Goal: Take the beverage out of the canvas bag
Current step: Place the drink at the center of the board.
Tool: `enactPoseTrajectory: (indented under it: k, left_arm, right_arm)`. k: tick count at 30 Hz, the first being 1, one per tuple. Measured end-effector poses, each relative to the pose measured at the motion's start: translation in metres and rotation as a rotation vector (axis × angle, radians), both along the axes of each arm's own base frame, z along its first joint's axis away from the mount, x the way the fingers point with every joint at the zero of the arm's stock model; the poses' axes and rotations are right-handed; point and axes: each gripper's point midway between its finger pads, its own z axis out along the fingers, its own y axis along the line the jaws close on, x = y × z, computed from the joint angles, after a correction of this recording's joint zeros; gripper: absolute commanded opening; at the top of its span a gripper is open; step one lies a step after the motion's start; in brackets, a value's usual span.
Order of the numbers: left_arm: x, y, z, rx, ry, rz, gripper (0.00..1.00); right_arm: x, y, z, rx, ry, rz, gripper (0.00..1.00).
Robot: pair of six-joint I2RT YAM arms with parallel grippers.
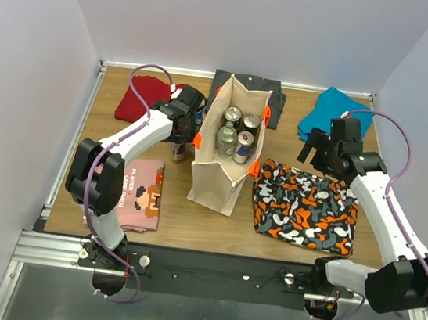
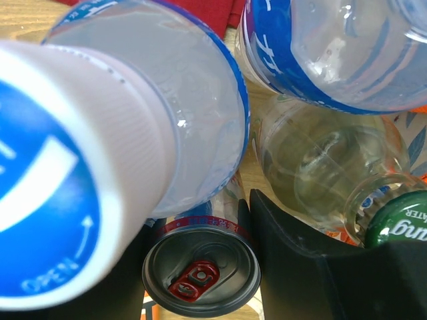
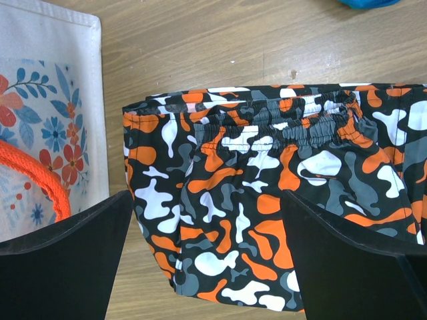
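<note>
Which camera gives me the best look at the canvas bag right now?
Top external: the whole canvas bag stands upright, mouth open, drinks inside. Right wrist catches only its floral side and orange handle at the left edge. Left wrist shows bottles and a can, hardly any bag.

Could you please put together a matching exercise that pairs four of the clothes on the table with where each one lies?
Things:
1. red cloth
2. blue cloth
3. pink shirt
4. patterned shorts

Places:
A. front left of the table
B. just right of the canvas bag
C. far left corner
D. far right corner

Pairs: 1-C, 2-D, 3-A, 4-B
</note>
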Motion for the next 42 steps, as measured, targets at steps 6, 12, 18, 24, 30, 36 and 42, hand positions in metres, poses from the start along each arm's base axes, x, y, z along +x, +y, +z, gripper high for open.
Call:
enactPoseTrajectory:
  k: [6,12,18,24,30,36,42]
  left_arm:
    - [0.001,0.001,0.002,0.003,-0.01,0.005,0.83]
    - [0.002,0.004,0.011,0.005,-0.036,0.012,0.88]
    - [0.002,0.004,0.017,0.0,-0.05,0.012,0.94]
    - [0.001,0.005,0.025,-0.005,-0.066,0.008,0.99]
    - [-0.002,0.006,0.04,-0.02,-0.1,0.007,0.99]
    - [-0.005,0.007,0.057,-0.037,-0.137,0.007,0.99]
    - [-0.009,0.008,0.076,-0.063,-0.181,-0.003,0.99]
  right_arm:
    - [0.0,0.0,0.0,0.0,0.0,0.0,1.0]
    - [0.0,0.0,0.0,0.0,0.0,0.001,1.0]
    - [0.0,0.0,0.0,0.0,0.0,0.0,1.0]
    - [0.0,0.0,0.0,0.0,0.0,0.0,1.0]
    - [0.0,0.0,0.0,0.0,0.0,0.0,1.0]
    - [0.0,0.0,0.001,0.002,-0.005,0.0,1.0]
    - [-0.002,0.0,0.002,0.006,-0.003,-0.006,1.0]
